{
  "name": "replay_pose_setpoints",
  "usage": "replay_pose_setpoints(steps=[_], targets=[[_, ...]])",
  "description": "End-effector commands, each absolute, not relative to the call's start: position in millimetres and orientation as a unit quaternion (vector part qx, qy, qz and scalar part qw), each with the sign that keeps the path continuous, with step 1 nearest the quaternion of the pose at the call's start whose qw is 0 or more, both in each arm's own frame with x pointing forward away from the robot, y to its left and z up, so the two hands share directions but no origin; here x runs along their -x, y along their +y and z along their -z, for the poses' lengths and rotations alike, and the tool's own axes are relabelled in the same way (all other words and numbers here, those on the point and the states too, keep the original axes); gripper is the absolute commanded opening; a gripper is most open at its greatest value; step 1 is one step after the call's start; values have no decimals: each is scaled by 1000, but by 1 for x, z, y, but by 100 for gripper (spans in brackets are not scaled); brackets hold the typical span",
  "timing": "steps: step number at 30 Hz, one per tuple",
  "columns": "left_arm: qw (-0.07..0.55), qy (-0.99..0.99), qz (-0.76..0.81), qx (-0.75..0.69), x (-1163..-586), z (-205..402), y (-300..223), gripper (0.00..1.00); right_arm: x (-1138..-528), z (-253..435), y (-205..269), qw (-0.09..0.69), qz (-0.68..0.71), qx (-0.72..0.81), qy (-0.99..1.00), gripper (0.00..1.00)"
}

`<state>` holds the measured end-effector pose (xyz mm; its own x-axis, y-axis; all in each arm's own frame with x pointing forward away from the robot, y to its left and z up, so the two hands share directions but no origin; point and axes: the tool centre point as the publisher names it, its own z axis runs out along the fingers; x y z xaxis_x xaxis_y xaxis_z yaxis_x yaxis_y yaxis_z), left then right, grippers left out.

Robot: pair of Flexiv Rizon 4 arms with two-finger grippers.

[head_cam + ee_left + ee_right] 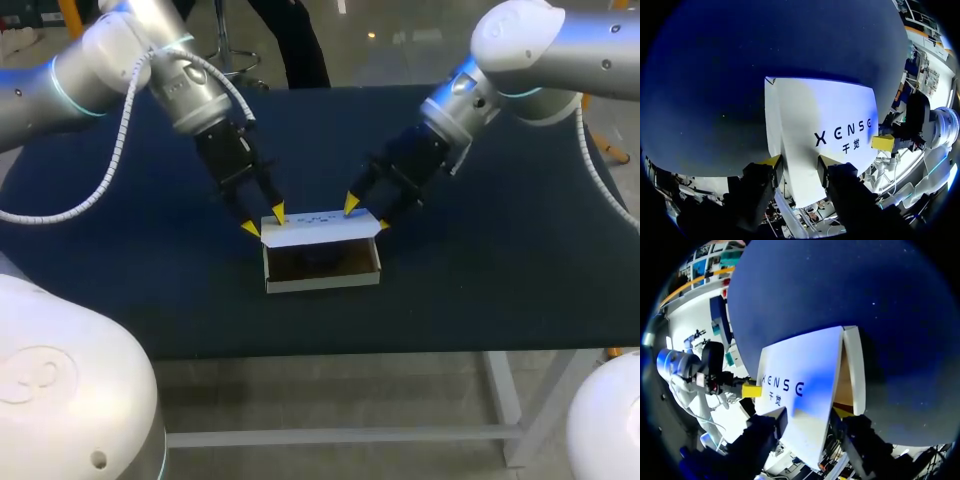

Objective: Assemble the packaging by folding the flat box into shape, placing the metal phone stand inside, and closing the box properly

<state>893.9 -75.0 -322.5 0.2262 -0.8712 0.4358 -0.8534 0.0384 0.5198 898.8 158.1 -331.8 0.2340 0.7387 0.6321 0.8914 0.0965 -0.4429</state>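
Note:
A small white box [322, 279] stands in the middle of the table, its printed lid [318, 230] tilted over the brown, shadowed inside. I cannot make out the metal phone stand. My left gripper [263, 220] is open and straddles the lid's back left corner. My right gripper [367, 213] is open and straddles the back right corner. In the left wrist view the lid [825, 115] runs down between the fingers of the left gripper [799, 164]. In the right wrist view the lid [800, 375] likewise reaches between the fingers of the right gripper [810, 415].
The dark blue table cloth [480, 280] lies bare around the box on all sides. The table's front edge [380, 352] is a little way in front of the box. Each wrist view shows the other arm's yellow fingertip [883, 142] [752, 390] at the lid's far edge.

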Motion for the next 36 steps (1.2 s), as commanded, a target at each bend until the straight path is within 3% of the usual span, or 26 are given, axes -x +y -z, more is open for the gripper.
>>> replay_pose_setpoints(steps=[1,36], targets=[[368,-621,19,-692,-899,323,-77,47,-901,330,161,418,88,665,-613,61],[394,-596,42,-698,-908,316,-79,46,-903,326,167,421,80,667,-610,59]])
